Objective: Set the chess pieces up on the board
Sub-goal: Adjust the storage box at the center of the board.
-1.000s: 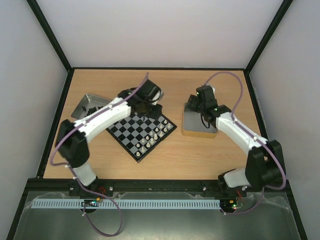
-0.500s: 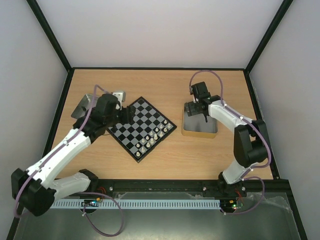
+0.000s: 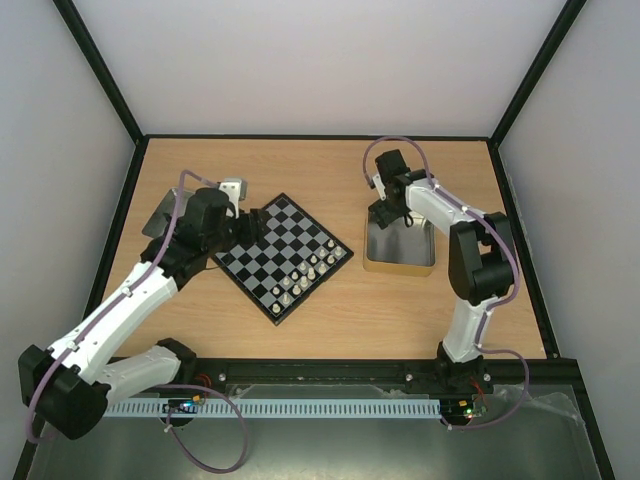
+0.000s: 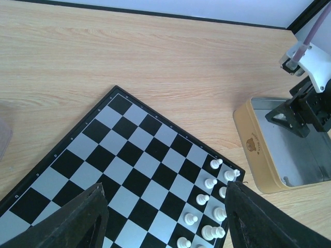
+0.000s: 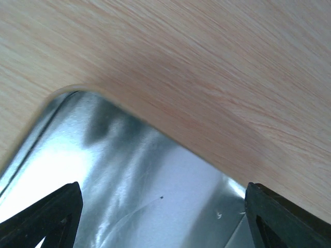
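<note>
- Chess pieces point(image 3: 308, 272), white and upright, in two short rows on the board point(image 3: 270, 262), along the edge that faces the gold tin point(image 3: 400, 266).
- Board flat on the wooden table point(image 3: 330, 170), turned corner-on to the arm bases, between a metal tray point(image 3: 160, 215) on the left and the tin on the right.
- From above: left gripper point(image 3: 258, 225) over the board's far-left edge, right gripper point(image 3: 388, 212) at the far rim of the tin. Finger gaps too small to judge in this view, and the pieces close to a blur.
- Only from the left wrist: dark fingers point(image 4: 77, 222) spread wide, with nothing between them but checkered squares and some white pieces. Single pieces clearly apart, one to a square, and the tin's gold side wall with a small emblem on it.
- Only from the right wrist: the tin's shiny metal floor close up, with its rounded corner against the wood. Fingers point(image 5: 51, 212) wide apart at the lower corners, pinching nothing.
</note>
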Controlling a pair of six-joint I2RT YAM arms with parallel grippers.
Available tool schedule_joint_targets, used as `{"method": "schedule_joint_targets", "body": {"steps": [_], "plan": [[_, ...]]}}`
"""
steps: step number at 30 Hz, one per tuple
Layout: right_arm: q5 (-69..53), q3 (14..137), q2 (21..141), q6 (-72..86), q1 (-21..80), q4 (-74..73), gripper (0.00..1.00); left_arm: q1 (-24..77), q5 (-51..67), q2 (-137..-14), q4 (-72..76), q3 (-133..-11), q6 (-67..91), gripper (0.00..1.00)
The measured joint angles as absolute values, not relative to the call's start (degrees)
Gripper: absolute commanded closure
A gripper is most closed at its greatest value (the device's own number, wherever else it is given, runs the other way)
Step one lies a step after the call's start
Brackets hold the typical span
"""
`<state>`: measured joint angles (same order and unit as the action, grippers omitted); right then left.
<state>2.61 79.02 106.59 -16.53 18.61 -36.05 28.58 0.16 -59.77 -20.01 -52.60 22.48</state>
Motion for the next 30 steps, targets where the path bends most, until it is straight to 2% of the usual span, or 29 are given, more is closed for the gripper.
{"method": "schedule_joint_targets", "body": {"steps": [5, 10, 20, 23, 30], "plan": [[5.0, 82.1, 110.3, -18.5, 17.8, -36.6, 0.18, 28.5, 0.4, -61.3, -20.0, -52.6, 22.5, 0.36], [6.1, 83.6, 113.5, -20.5, 17.0, -36.4, 0.25, 28.3, 0.6, -62.4, -19.9, -52.6, 22.5, 0.37], [5.9, 85.5, 115.0, -22.1, 14.3, -36.2, 0.63, 28.3, 1.6, -63.6, -19.7, -53.3, 22.6, 0.41], [6.0, 85.5, 115.1, -21.6, 13.5, -36.2, 0.71, 28.3, 1.9, -63.7, -19.5, -53.4, 22.7, 0.42], [7.8, 84.9, 115.0, -21.1, 11.7, -35.3, 0.79, 28.3, 2.9, -64.1, -19.1, -53.4, 22.7, 0.43]]}}
